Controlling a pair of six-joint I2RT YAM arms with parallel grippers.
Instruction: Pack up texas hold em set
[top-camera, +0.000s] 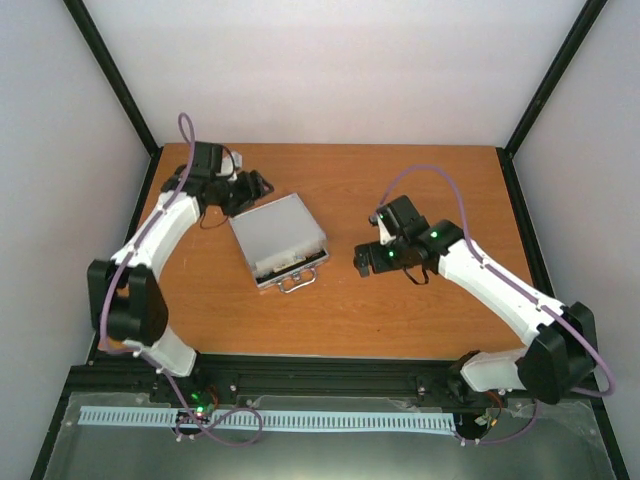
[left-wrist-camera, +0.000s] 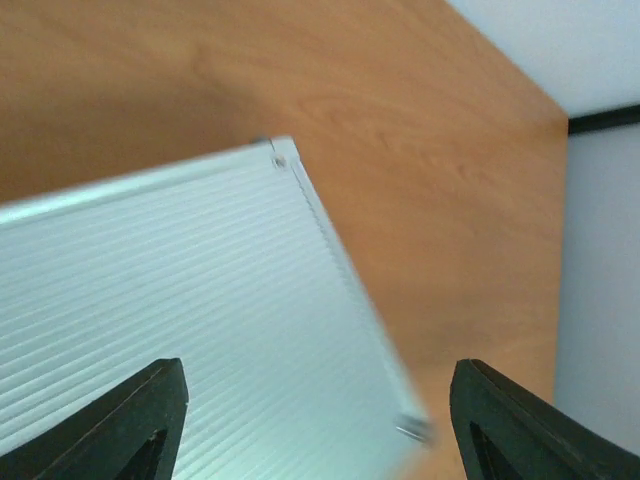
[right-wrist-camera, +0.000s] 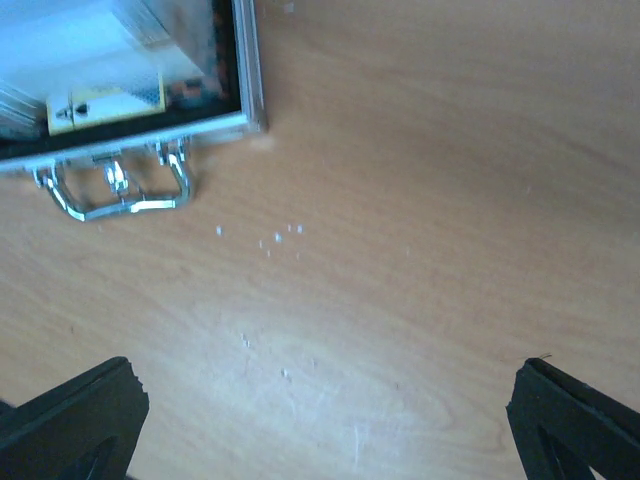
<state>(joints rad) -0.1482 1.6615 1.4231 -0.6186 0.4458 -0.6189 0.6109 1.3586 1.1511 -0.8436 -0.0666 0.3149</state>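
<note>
Briefcase (top-camera: 278, 240) lies left of centre on the table (top-camera: 420, 320), lid (left-wrist-camera: 200, 300) nearly down. Left gripper (top-camera: 258, 188), jaws apart and empty, hangs nearest at its 11 o'clock; right gripper (top-camera: 365, 258), wide open and empty, stands at 3 o'clock.

— Where's the case?
— The silver briefcase (top-camera: 278, 238) lies on the wooden table (top-camera: 420, 180), a little left of the frame's centre. It is turned at an angle, with its handle (top-camera: 295, 283) toward the lower right.
— Open?
— Almost shut flat. A dark slit shows along the handle edge.
— And the arms?
— The left gripper (top-camera: 255, 190) is in the upper left, at the case's far corner. Contact can't be made out. The right gripper (top-camera: 362, 262) hangs right of centre, apart from the case, with green lights (top-camera: 434, 236) glowing on its arm.
— Anything else?
— Purple cables (top-camera: 183, 130) along both arms, black frame posts (top-camera: 110, 60) and white walls (top-camera: 330, 70).
</note>
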